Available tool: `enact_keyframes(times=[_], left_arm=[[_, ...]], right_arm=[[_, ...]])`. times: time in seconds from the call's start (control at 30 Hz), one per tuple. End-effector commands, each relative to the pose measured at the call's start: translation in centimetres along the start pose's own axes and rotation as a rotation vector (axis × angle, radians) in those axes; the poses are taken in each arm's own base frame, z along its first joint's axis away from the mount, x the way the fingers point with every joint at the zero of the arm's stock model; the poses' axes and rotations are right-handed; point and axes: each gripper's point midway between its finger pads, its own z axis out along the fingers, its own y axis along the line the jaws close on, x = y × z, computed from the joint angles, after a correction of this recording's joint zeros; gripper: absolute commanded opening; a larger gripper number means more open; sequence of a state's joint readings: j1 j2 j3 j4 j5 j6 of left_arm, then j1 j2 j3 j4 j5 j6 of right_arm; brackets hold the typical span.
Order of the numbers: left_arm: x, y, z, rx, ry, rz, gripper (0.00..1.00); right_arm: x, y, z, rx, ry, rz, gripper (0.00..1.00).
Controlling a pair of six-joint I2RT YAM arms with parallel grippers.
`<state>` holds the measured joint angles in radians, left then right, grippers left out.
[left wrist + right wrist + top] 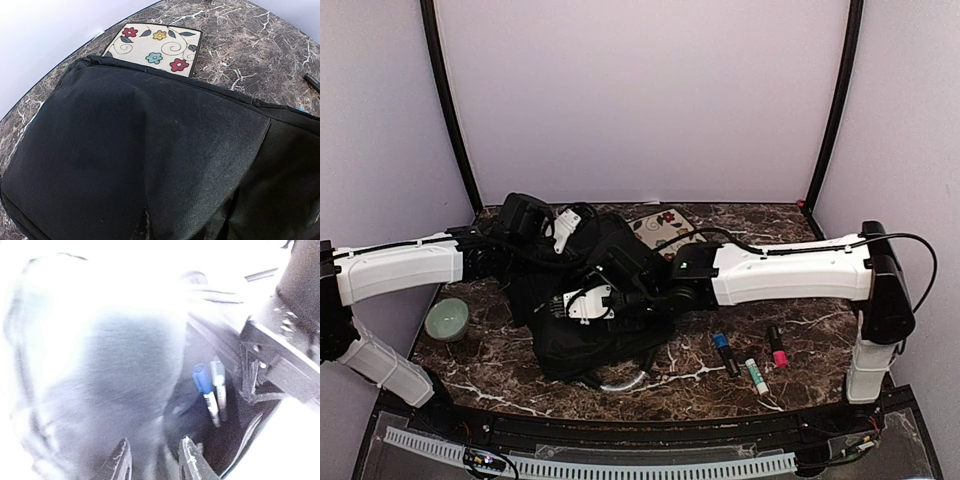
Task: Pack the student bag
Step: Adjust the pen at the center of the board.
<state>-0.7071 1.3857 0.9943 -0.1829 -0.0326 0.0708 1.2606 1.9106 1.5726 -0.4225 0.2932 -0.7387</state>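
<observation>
The student bag (pixel 605 330), a large black backpack, lies in the middle of the table with its grey-white handle (pixel 620 381) toward the near edge. My left gripper (pixel 542 232) is at the bag's far left top, shut on a fold of the bag's black fabric (pixel 150 150), which hides its fingers in the left wrist view. My right gripper (pixel 592 302) reaches into the bag's opening and stands open (pixel 152 449), with nothing between its fingertips. Inside the bag, just beyond it, a blue-capped marker (pixel 206 389) lies next to a grey one (pixel 219 385).
A floral notebook (pixel 665 226) (pixel 156 47) lies behind the bag, partly under its edge. On the table to the right lie a blue-capped marker (pixel 725 352), a green-capped one (pixel 756 376) and a pink-capped one (pixel 778 349). A pale green bowl (pixel 447 320) sits at the left.
</observation>
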Motion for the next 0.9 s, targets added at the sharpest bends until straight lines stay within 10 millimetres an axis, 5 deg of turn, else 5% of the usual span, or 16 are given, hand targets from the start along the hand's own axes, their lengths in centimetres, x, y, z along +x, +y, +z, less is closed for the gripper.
enact_keyframes(times=[0.0,0.17,0.27,0.37,0.57,0.77,0.87], left_arm=[[-5.6,-0.2,-2.3,0.021,-0.182,-0.012,0.0],[-5.5,0.0,-2.2,0.011,-0.173,-0.007,0.0],[-5.7,0.0,-2.2,0.013,-0.175,-0.007,0.0],[-5.6,0.0,-2.2,0.01,-0.173,-0.003,0.0],[-5.8,-0.2,-2.3,0.021,-0.173,-0.001,0.0],[-5.6,0.1,-2.3,0.003,-0.17,0.015,0.0],[-5.6,0.1,-2.3,0.005,-0.172,0.015,0.0]], right_arm=[[-1.4,1.8,-4.0,-0.174,-0.084,0.102,0.34],[1.5,6.9,-6.7,-0.406,-0.064,0.102,0.35],[4.7,8.3,-7.2,-0.447,-0.015,0.115,0.35],[8.4,7.9,-7.7,-0.455,0.026,0.186,0.35],[19.5,6.4,-8.0,-0.375,0.165,0.428,0.32],[26.2,6.2,-11.0,-0.284,0.296,0.555,0.35],[29.1,6.4,-12.3,-0.256,0.367,0.644,0.47]])
